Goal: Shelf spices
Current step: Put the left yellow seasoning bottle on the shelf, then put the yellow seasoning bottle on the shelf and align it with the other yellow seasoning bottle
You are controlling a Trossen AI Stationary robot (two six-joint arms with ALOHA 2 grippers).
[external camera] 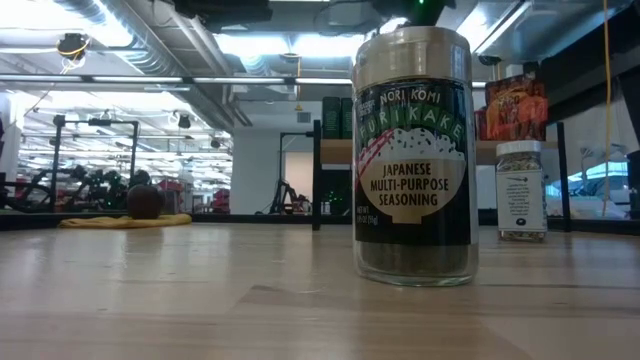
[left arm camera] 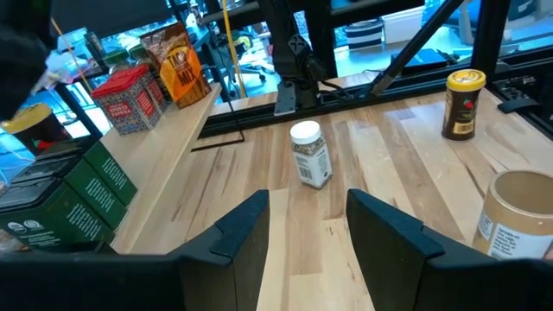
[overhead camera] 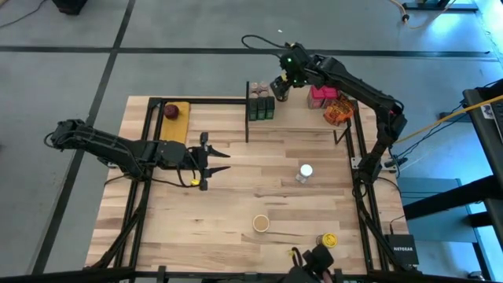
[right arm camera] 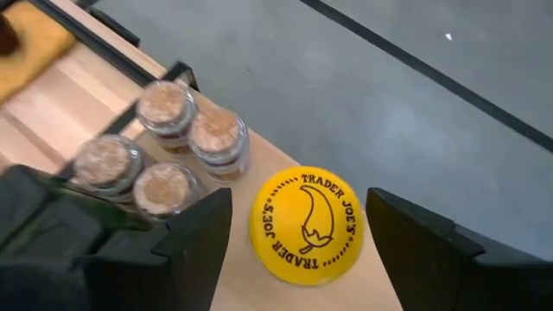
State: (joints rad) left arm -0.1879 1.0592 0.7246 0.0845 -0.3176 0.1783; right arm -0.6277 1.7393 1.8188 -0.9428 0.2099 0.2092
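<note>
The yellow-lidded jar is held up just right of four tan-lidded jars on the shelf at the table's far edge. Your right gripper holds it, jaws either side of the lid. Your left gripper waits mid-table, jaws apart and empty, facing the white-lidded jar.

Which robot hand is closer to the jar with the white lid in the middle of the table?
The left. The left gripper points at the white-lidded jar across bare tabletop, fingers open. The right gripper is up at the shelf, holding a yellow-lidded jar.
</note>
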